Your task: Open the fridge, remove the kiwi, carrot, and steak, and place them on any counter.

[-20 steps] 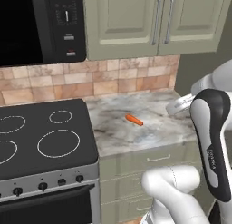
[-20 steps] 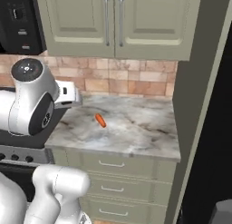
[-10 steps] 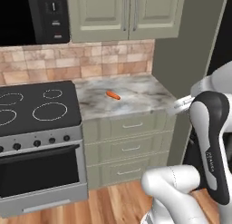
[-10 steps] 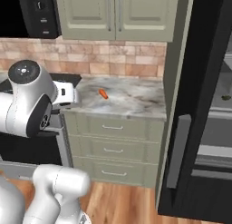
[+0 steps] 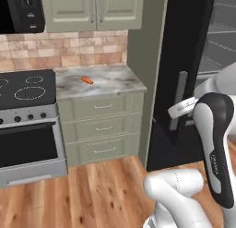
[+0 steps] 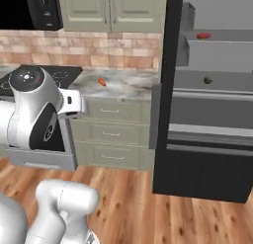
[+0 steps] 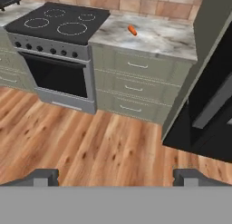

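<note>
My gripper (image 7: 116, 175) stands wide open with nothing between its 2 tips, looking down over bare wood floor. Beyond that floor the carrot (image 7: 132, 30) lies on the counter (image 7: 170, 41), its long axis slanted across the stone and well apart from me. Farther off to my right is the open fridge (image 6: 210, 114), with the kiwi (image 6: 208, 81) on 1 shelf and the steak (image 6: 203, 35) higher up, so I judge my next reach goes right and up.
</note>
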Robot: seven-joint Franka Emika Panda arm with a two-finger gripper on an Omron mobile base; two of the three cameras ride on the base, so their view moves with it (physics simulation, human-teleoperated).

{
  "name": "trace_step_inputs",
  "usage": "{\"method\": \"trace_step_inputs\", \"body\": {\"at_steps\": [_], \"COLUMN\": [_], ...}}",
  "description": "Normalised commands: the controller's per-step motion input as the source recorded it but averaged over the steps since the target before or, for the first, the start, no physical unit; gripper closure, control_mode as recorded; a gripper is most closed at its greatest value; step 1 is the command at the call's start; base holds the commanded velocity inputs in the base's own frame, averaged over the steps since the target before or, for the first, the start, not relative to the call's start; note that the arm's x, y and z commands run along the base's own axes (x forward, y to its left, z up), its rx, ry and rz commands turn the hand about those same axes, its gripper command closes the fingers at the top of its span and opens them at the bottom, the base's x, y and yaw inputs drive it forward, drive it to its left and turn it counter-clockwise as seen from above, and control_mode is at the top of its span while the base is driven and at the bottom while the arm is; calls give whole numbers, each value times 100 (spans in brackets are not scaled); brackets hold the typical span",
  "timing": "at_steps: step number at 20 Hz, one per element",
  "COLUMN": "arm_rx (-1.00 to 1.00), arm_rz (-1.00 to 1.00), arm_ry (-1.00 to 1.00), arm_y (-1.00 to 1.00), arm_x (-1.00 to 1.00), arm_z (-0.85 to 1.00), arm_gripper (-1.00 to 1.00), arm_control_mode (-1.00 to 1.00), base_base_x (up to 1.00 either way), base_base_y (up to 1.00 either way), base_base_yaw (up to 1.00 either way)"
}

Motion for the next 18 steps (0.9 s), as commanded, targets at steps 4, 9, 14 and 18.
{"method": "trace_step_inputs", "body": {"at_steps": [4,9,14,18], "arm_rx": [0,0,0,0], "arm_rz": [0,0,0,0], "arm_ry": [0,0,0,0], "arm_y": [0,0,0,0], "arm_x": [0,0,0,0], "arm_z": [0,0,0,0], "arm_gripper": [-100,-100,-100,-100], "arm_control_mode": [100,100,100,100], "base_base_x": [-39,36,52,19], "base_base_y": [-95,-100,-86,-37], "base_base_yaw": [-2,-16,-23,-11]}}
